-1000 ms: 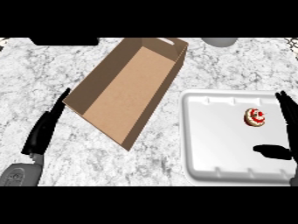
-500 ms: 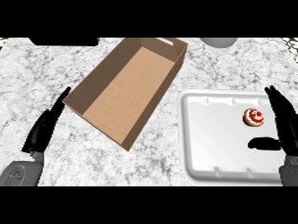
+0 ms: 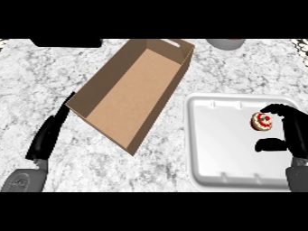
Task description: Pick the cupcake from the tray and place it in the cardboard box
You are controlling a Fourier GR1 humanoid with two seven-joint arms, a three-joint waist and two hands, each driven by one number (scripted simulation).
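Observation:
The cupcake, pale with red and white topping, sits in the upper right part of the white tray. My right hand hovers over the tray's right side, its fingers curling over the cupcake's right edge and its thumb below it; the cupcake still rests on the tray. The open cardboard box lies slanted left of the tray, nothing inside. My left hand rests open at the lower left, beside the box's near corner.
A dark object lies at the counter's back left and a grey round object at the back edge right of the box. Patterned floor shows at both upper corners.
My right hand has moved left over the tray and its fingers have curled from straight toward the cupcake. The left hand, box and tray have not moved.

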